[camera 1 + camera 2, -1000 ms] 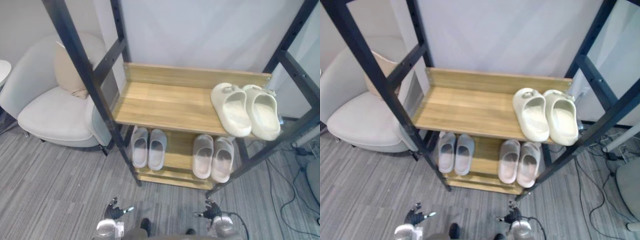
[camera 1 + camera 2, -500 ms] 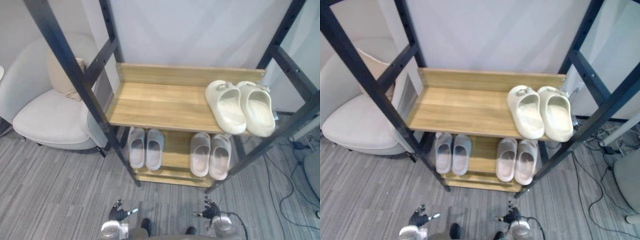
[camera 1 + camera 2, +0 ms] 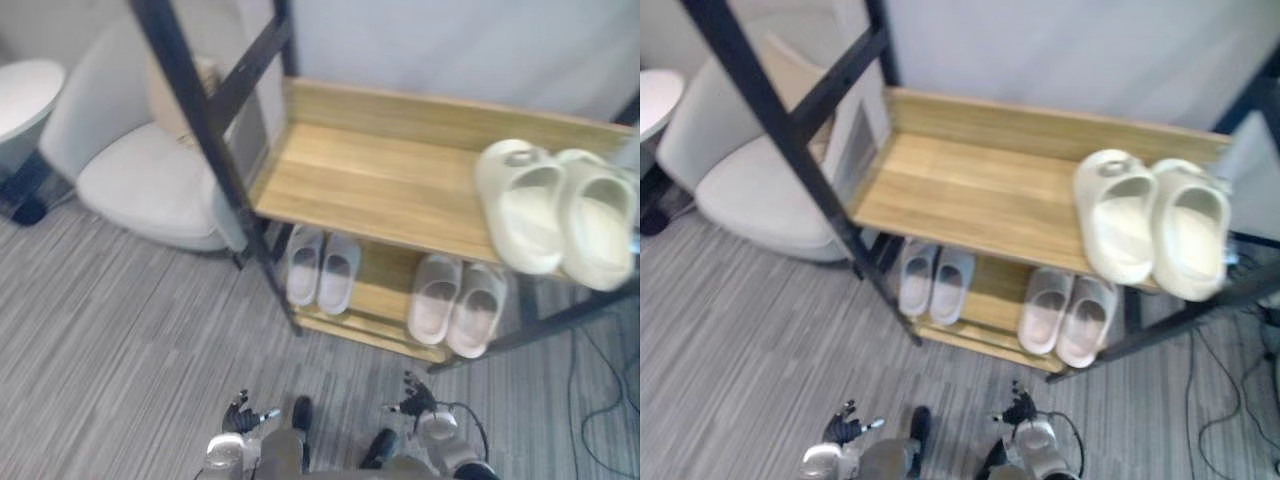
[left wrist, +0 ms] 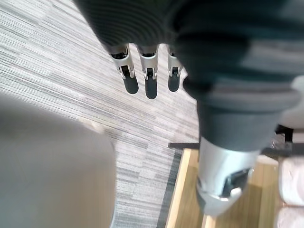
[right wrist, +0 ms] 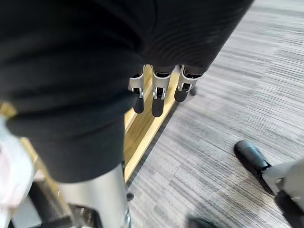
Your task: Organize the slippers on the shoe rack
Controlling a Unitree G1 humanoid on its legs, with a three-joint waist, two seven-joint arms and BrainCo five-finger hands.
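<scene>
A pair of cream slippers (image 3: 555,213) lies side by side at the right end of the upper wooden shelf (image 3: 380,180) of the black-framed shoe rack. On the lower shelf (image 3: 380,300) a grey-white pair (image 3: 322,268) sits at the left and a pinkish pair (image 3: 457,305) at the right. My left hand (image 3: 242,417) and right hand (image 3: 414,397) hang low over the carpet in front of the rack. Both are open, fingers (image 4: 149,80) relaxed and holding nothing; the right hand's fingers (image 5: 158,97) point toward the rack's base.
A pale armchair (image 3: 140,165) with a beige cushion stands left of the rack, with a round white table (image 3: 25,85) beyond it. Cables lie on the grey carpet (image 3: 120,330) at the right. A white wall is behind the rack.
The whole picture has shifted, so the camera has moved: the rack now sits further right and the armchair and table show more. The slippers have stayed in place and both hands still hang low.
</scene>
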